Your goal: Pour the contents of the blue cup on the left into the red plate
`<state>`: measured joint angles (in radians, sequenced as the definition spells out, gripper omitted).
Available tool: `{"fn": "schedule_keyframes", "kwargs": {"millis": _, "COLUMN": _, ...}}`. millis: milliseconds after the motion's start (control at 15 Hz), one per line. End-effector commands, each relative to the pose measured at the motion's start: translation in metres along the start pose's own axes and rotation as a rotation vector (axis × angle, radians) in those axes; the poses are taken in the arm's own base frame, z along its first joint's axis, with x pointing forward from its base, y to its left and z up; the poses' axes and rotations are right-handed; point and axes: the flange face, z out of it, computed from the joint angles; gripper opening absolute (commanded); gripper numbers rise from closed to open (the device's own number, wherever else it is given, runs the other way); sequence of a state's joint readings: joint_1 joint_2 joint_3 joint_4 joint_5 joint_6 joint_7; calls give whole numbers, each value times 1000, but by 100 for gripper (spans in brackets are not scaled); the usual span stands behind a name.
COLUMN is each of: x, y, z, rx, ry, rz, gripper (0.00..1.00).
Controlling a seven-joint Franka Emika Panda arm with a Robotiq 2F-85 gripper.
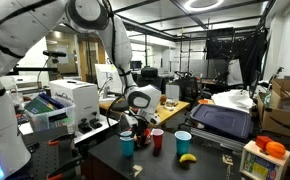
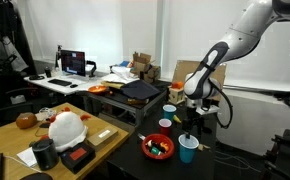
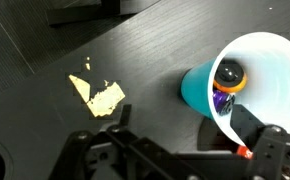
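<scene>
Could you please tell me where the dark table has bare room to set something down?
Bare tabletop lies in front of the red cup, between the blue cup and the banana. In the wrist view, dark surface is free around the yellow scrap. Around the cups by the open claw it is crowded.

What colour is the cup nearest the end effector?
Teal-blue outside; the blue cup shows best in the wrist view.

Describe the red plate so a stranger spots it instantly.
Find the black table below the robot arm. The red plate sits near its edge, next to a pale blue cup. Unlike that upright cup, it is wide, shallow and holds colourful bits.
</scene>
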<state>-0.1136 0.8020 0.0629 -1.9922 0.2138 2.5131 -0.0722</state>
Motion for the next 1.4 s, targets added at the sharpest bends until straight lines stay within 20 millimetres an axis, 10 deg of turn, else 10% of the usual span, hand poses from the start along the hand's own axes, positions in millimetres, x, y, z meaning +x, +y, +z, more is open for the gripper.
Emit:
{"fn": "schedule_keyframes", "kwargs": {"millis": 0, "x": 0, "y": 5, "z": -1, "rx": -28, "ry": 32, "rz": 19, "gripper": 75}}
{"fn": "schedule_keyframes", "kwargs": {"millis": 733, "x": -4, "y": -1, "z": -5, "rx": -19, "ry": 44, "rz": 3, "gripper": 1}}
{"fn": "schedule_keyframes", "kwargs": {"millis": 1333, "x": -23, "y": -21, "z": -78, "rx": -145, "ry": 134, "rz": -97, "gripper": 1}}
